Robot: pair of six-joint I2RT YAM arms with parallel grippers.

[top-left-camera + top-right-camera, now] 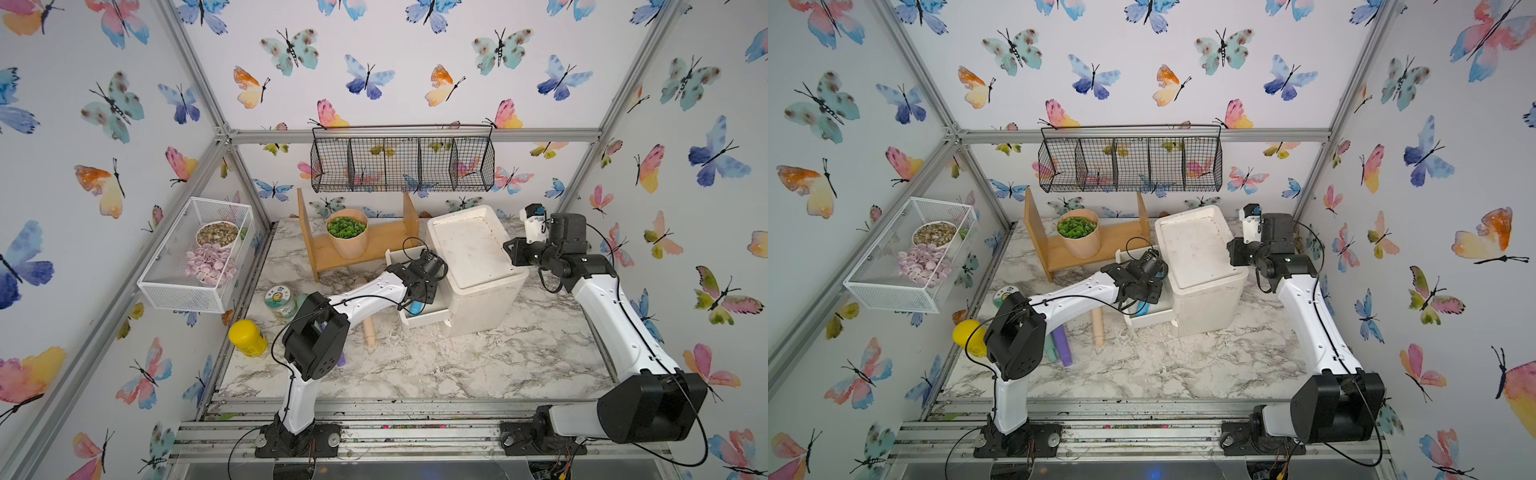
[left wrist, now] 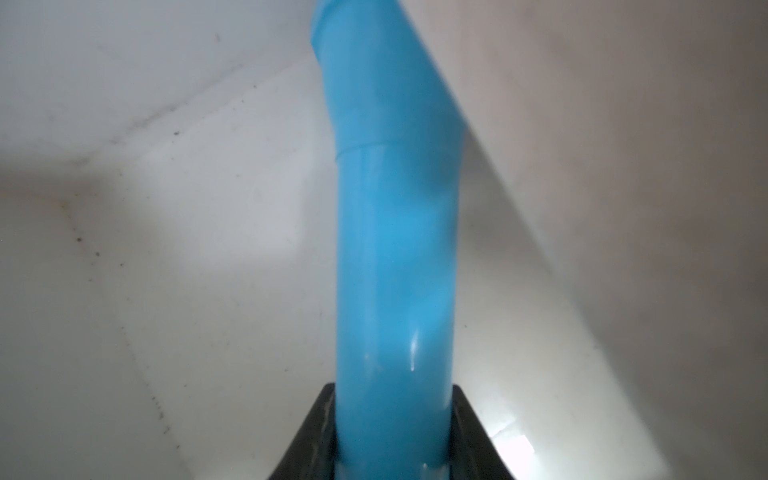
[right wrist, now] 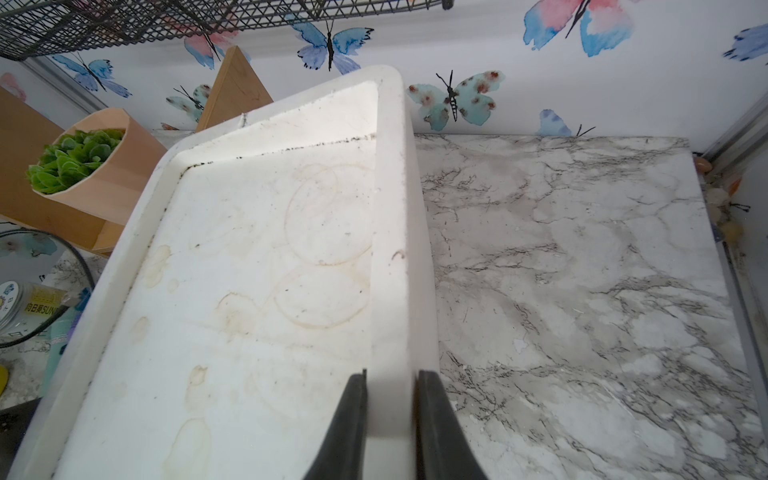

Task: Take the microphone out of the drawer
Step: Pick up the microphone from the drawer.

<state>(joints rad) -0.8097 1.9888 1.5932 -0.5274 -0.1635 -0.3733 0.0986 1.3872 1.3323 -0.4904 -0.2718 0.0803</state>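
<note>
Where the L arm reaches into the open drawer (image 1: 430, 321), both top views show a blue sliver of microphone (image 1: 416, 308) right under the left gripper (image 1: 419, 300). L wrist cam: fingers (image 2: 318, 440) pinched on the smooth sky-blue handle, inside the drawer, long axis straight ahead of them, slight kink farther out. R wrist cam: right gripper (image 3: 390, 382) clamped on the drawer unit (image 3: 390, 208) rim.

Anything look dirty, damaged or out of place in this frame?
Yes. The white drawer cabinet has brownish ring stains and dark grit on its recessed top, and pale flakes litter the marble tabletop in front of it.
</note>
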